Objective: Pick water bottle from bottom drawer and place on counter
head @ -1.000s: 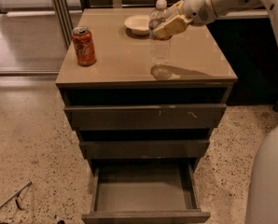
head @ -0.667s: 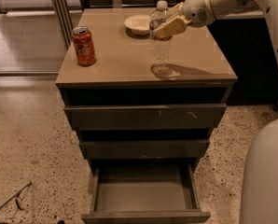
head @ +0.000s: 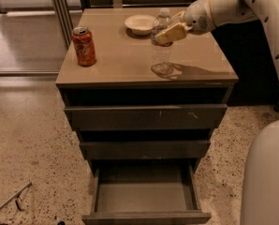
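Note:
The water bottle [head: 161,48], clear with a white cap, stands upright on the counter [head: 116,64], its base resting on the surface right of the middle. My gripper [head: 170,33] comes in from the upper right and its tan fingers [head: 173,32] close around the bottle's upper body just below the neck. The bottom drawer [head: 145,196] is pulled open below and its tray is empty.
A red-orange soda can [head: 84,46] stands at the counter's left side. A white bowl [head: 139,24] sits at the back, just left of the bottle. The two upper drawers [head: 146,117] are pushed in. My white base [head: 268,172] fills the lower right corner.
The bottle and gripper have come down slightly, onto the counter. My white base at the lower right has come slightly further into view.

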Motion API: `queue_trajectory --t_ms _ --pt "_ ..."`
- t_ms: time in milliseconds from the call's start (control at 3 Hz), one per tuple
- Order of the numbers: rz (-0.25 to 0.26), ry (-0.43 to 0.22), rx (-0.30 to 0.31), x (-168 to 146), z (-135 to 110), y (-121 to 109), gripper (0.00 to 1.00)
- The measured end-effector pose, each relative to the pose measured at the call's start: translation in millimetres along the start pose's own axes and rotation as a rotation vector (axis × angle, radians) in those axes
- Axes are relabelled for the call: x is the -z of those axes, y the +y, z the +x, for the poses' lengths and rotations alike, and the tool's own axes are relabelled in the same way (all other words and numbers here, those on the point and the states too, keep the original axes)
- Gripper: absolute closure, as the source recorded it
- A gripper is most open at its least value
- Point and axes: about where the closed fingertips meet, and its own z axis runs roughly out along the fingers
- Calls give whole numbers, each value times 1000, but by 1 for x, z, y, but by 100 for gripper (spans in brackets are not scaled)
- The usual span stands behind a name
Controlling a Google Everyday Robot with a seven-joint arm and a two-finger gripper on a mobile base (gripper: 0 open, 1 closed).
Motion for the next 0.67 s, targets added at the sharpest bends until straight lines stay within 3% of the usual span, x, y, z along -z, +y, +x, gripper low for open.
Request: queue_trajectory --t_ms 333,667 --pt "-8 6 5 -3 4 3 100" --pt "-9 6 5 -3 4 3 81"
